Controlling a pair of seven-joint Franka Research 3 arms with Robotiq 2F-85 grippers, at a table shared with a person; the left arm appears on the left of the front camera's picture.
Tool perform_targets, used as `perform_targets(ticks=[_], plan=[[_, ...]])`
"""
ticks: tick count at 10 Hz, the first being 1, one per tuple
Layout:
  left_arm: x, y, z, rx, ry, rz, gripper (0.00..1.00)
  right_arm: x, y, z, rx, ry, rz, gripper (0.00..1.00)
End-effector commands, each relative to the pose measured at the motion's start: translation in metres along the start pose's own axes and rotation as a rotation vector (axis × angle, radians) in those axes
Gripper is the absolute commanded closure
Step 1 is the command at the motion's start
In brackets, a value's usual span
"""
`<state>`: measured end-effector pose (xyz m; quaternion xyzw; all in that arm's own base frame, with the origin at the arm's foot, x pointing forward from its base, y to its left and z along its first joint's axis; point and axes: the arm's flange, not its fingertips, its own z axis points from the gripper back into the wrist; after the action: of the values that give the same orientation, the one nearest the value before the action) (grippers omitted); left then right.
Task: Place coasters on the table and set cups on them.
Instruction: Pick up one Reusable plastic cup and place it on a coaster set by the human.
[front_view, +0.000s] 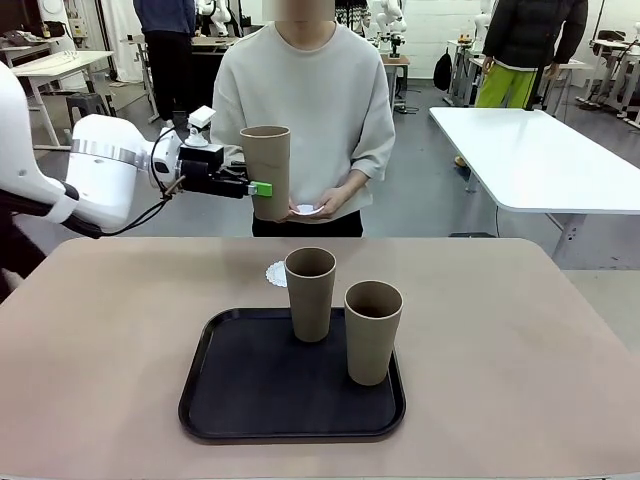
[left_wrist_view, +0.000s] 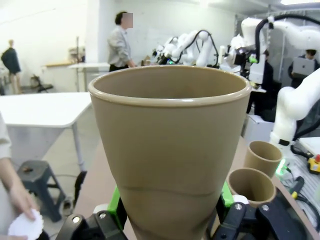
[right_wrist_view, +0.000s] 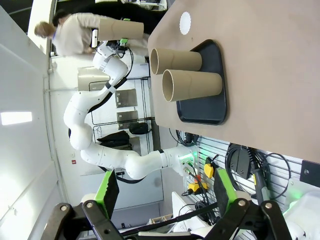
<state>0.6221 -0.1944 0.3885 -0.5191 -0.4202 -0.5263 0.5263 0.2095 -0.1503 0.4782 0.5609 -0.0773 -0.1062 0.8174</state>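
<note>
- The left gripper (front_view: 262, 188) is squeezed tight on a tan cup (front_view: 266, 170). Its green pads press the low part of the cup from both sides.
- This tan cup stands straight up with its mouth on top. It hangs high in the air over the far edge of the table (front_view: 100, 350), right in front of the person (front_view: 305, 110).
- The right gripper (right_wrist_view: 165, 192) has its two fingers spread wide apart. Nothing sits between them. It is well apart from the cups and the tray.
- One white coaster (front_view: 277, 273) lies flat on the table, just past the far edge of the black tray (front_view: 230, 400). Its top is bare.
- The back cup (front_view: 311, 295) stands on the tray near the tray's far edge. From the front it hides part of the white coaster.
- The front cup (front_view: 373, 332) stands on the tray too, more to the right and closer to the robot. The two cups are near each other but do not touch.
- The person's hand (front_view: 330, 203) holds some lacy white paper (front_view: 306, 209), round like the coaster, down by the bottom of the tan cup. It is too small to tell how many pieces there are.
</note>
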Motion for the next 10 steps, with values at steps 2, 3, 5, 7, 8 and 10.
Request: perform_targets(ticks=[2, 3, 5, 7, 8, 10], plan=[[-0.013, 0.031, 0.0, 0.037, -0.011, 0.022, 0.16, 0.001, 0.0, 0.0, 0.019, -0.002, 0.01, 0.0], [-0.024, 0.041, -0.003, 0.034, -0.005, 0.021, 0.16, 0.001, 0.0, 0.0, 0.019, -0.002, 0.01, 0.0], [-0.042, 0.039, -0.013, 0.043, 0.019, -0.009, 0.16, 0.001, 0.0, 0.0, 0.019, -0.002, 0.01, 0.0], [-0.059, 0.037, -0.022, 0.029, 0.032, -0.032, 0.16, 0.001, 0.0, 0.0, 0.019, -0.002, 0.01, 0.0], [-0.065, 0.036, -0.025, 0.016, 0.037, -0.035, 0.16, 0.001, 0.0, 0.0, 0.019, -0.002, 0.01, 0.0], [-0.074, 0.036, -0.027, -0.005, 0.048, -0.078, 0.16, 0.001, 0.0, 0.0, 0.019, -0.002, 0.01, 0.0]])
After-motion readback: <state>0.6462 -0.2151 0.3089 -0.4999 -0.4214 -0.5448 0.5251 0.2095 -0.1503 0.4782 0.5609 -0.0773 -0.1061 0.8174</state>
